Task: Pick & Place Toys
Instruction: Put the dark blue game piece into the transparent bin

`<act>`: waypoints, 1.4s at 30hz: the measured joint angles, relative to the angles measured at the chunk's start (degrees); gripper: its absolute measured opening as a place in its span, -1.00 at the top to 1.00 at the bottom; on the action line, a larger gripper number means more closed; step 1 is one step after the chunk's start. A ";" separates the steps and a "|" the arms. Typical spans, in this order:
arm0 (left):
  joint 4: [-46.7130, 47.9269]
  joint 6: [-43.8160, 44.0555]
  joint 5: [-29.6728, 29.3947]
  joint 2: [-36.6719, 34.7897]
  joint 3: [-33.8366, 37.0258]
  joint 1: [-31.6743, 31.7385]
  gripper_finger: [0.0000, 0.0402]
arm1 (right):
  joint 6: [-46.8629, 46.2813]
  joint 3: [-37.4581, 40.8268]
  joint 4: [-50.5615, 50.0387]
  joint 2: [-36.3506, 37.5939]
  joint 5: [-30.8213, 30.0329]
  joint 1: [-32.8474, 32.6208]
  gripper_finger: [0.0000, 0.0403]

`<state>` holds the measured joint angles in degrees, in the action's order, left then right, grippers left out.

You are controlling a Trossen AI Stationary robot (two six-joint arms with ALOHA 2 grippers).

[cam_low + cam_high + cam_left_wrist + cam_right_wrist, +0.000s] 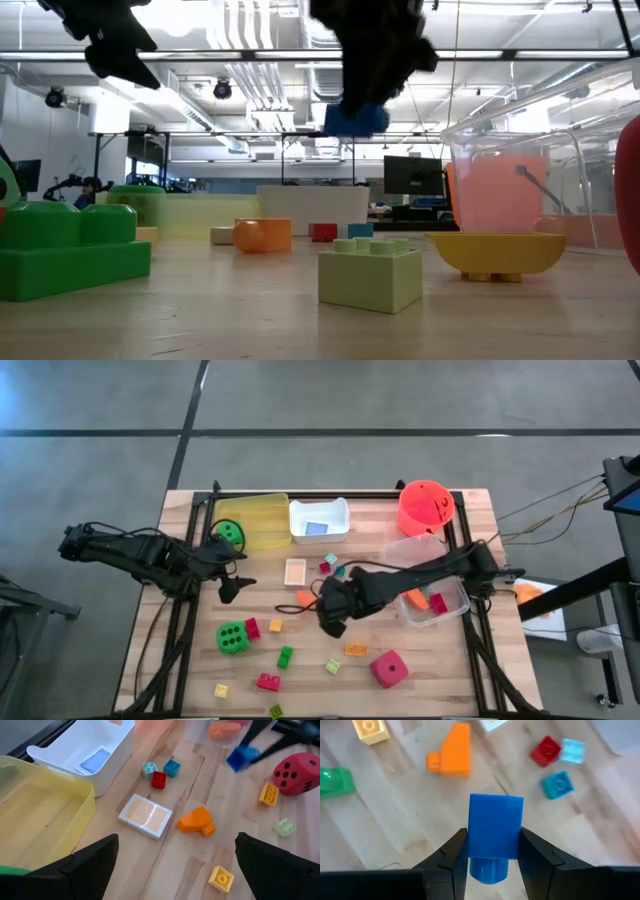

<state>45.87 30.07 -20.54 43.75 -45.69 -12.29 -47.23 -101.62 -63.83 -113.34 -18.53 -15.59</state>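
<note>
Toys lie scattered over the worktop [180,510], and one blue brick [496,826] hangs above its middle, pinched between the fingers of the right hand [492,851], over an orange brick [454,751] and a red brick [545,750]. Left hand [232,582] hovers spread near the yellow tray [262,520], holding nothing.
</note>
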 joint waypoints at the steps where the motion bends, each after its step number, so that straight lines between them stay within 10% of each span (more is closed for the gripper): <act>1: -0.02 -0.06 0.00 0.00 0.00 0.00 -0.92 | -0.49 0.36 -0.53 1.03 -0.58 -0.02 0.37; 29: -0.46 -0.24 -0.45 0.00 0.00 0.02 -0.92 | -24.36 22.50 -14.52 33.51 -1.26 -0.31 0.37; 42: -0.46 -0.22 -0.45 0.00 0.00 0.02 -0.92 | 2.48 30.05 -19.27 37.21 9.52 -0.37 0.37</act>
<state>45.41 29.85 -20.99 43.75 -45.69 -12.27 -44.75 -71.57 -83.10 -76.12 -9.01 -15.97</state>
